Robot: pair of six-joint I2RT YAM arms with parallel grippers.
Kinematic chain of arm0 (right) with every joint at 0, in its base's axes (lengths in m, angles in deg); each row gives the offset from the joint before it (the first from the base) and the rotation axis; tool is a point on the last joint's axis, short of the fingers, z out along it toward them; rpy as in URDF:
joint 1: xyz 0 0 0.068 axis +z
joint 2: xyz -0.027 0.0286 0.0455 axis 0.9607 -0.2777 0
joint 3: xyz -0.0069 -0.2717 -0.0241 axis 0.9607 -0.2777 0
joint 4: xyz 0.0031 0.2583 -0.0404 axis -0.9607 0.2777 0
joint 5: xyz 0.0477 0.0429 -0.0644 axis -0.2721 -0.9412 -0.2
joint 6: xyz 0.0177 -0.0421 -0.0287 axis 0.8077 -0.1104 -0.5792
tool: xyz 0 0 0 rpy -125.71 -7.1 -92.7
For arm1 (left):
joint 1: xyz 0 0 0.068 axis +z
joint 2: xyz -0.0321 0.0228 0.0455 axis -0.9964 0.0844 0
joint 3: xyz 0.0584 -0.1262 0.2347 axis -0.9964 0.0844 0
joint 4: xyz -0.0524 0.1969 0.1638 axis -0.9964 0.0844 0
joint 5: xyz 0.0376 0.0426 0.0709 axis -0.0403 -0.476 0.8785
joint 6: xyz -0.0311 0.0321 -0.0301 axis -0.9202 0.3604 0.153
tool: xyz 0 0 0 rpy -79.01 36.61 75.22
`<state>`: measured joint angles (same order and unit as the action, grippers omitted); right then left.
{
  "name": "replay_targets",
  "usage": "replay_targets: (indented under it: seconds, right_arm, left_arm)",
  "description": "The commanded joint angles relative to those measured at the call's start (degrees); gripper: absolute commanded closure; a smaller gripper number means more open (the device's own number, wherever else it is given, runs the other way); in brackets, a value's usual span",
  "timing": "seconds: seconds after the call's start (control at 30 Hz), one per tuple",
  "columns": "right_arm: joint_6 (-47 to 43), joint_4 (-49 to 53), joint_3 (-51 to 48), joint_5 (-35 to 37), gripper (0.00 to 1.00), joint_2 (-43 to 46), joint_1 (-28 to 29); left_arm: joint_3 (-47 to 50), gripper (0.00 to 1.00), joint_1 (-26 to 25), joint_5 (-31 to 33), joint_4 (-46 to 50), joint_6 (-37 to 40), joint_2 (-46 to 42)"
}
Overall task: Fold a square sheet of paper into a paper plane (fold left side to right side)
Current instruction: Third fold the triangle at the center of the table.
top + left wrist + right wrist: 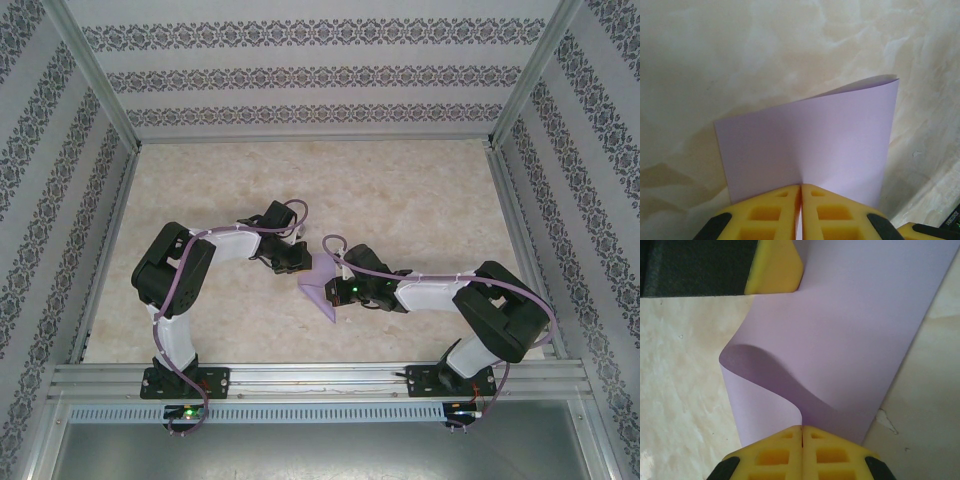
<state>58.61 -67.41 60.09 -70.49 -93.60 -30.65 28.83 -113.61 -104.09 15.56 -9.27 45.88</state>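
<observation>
Although little of it shows from above, the square sheet of paper (323, 300) is held over the table (420, 200) centre: the left gripper (801, 187) clenched on one edge, at its 4 o'clock the right gripper (802, 429) pinching another.

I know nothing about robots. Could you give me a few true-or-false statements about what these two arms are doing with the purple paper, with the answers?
1. The left fingers and the right fingers both pinch the purple paper. True.
2. The paper lies flat on the table. False: it bows in a curve between the two pairs of fingers.
3. The fingers are yellow. True.
4. The paper is covered in print. False: it is plain lavender, with no marks.
</observation>
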Motion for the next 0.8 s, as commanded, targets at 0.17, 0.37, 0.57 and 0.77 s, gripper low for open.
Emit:
replay_targets:
  seconds: [0.17,0.37,0.57,0.77]
  right_arm:
    - [-1.14,1.38,1.43,1.8,1.0,-0.9,-0.35]
    - [-1.3,1.46,1.78,1.43,1.0,-1.29,-0.41]
    - [-1.32,1.66,1.87,1.53,1.0,-0.88,-0.39]
    - [-1.31,2.34,1.18,2.42,1.0,0.81,-0.43]
  left_arm:
    - [1.95,0.88,-1.19,4.41,3.82,-0.26,2.11]
    - [1.65,0.88,-1.24,4.47,4.21,-0.26,2.11]
    - [1.7,0.88,-1.25,4.85,4.37,-0.09,2.04]
    - [1.75,0.88,-1.27,4.97,4.43,-0.26,1.95]
